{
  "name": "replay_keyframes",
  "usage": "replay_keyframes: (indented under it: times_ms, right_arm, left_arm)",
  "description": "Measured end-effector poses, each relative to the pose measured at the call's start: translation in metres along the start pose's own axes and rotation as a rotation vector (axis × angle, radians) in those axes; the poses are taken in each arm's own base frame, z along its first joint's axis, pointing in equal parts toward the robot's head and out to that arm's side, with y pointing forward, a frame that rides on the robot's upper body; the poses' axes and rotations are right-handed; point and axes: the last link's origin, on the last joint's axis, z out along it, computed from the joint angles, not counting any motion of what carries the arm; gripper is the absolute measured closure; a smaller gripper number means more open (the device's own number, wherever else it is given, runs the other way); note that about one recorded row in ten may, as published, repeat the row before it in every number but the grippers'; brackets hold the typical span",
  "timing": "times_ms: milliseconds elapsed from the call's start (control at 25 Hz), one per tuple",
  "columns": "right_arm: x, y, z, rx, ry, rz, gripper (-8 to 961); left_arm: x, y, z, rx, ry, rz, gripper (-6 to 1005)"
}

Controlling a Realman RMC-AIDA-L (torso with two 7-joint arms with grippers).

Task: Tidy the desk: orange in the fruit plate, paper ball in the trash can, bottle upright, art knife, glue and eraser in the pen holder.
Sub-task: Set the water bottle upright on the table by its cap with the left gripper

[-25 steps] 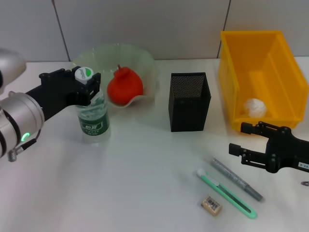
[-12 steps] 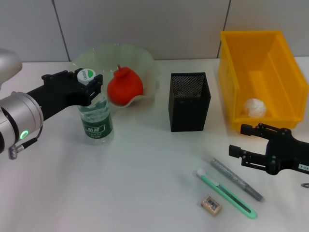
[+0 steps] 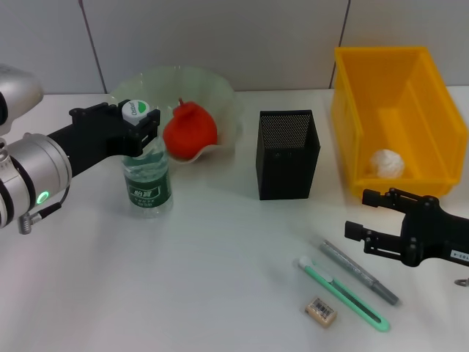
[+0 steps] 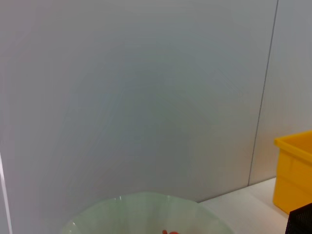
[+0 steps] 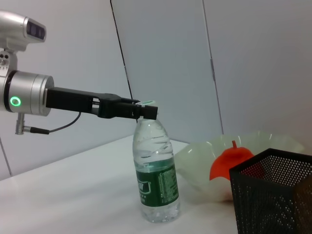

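While the left gripper point(image 3: 137, 121) is pinching the cap of the bottle point(image 3: 146, 180), you are working the "bottle upright" step, and judging by the scene it is nearly done. In the head view the bottle is standing on the table point(image 3: 220, 257) at the left, just in front of the fruit plate point(image 3: 220, 95); in the right wrist view it is standing straight, base down, with the black fingers point(image 5: 146, 112) closed at its top. The orange point(image 3: 189, 130) is lying in the fruit plate, and the paper ball point(image 3: 386, 163) is sitting in the yellow trash can point(image 3: 432, 95) at the far right, so those two steps look finished.

Your next move, as I read it, is calling for a clean release: spread the fingers and draw the arm away without dragging the cap sideways, since a tall light bottle may tip.

Your right gripper point(image 3: 359, 216) is hovering with its fingers spread, low at the near right, in front of the trash can. Just to its left, the art knife point(image 3: 344, 293), the grey glue pen point(image 3: 360, 273) and the eraser point(image 3: 321, 310) are lying apart on the table, near of the black mesh pen holder point(image 3: 287, 154). All three are waiting to go into it.
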Motion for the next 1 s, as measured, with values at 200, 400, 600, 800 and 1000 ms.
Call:
replay_keyframes:
  times_ms: [200, 400, 600, 800, 1000]
  right_arm:
    - [0.0008, 0.0, -0.0011, 0.004, -0.001, -0.001, 207]
    - [0.0011, 0.0003, -0.0011, 0.003, 0.0, 0.0, 207]
    - [0.0018, 0.0007, -0.0015, 0.003, 0.001, 0.0, 207]
    - [0.001, 0.0005, -0.0007, 0.0, 0.001, -0.002, 207]
    - [0.0013, 0.0006, -0.0009, 0.001, 0.002, -0.002, 207]
  left_arm:
    - [-0.0012, 0.0005, 0.0003, -0.005, -0.005, 0.0, 555]
    - [-0.004, 0.0007, 0.0024, -0.008, -0.016, -0.002, 555]
    - [-0.0074, 0.0019, 0.0033, -0.013, -0.026, 0.005, 555]
    - [-0.0081, 0.0021, 0.0033, -0.015, -0.029, 0.006, 554]
    - [-0.0089, 0.002, 0.001, -0.013, -0.029, 0.006, 554]
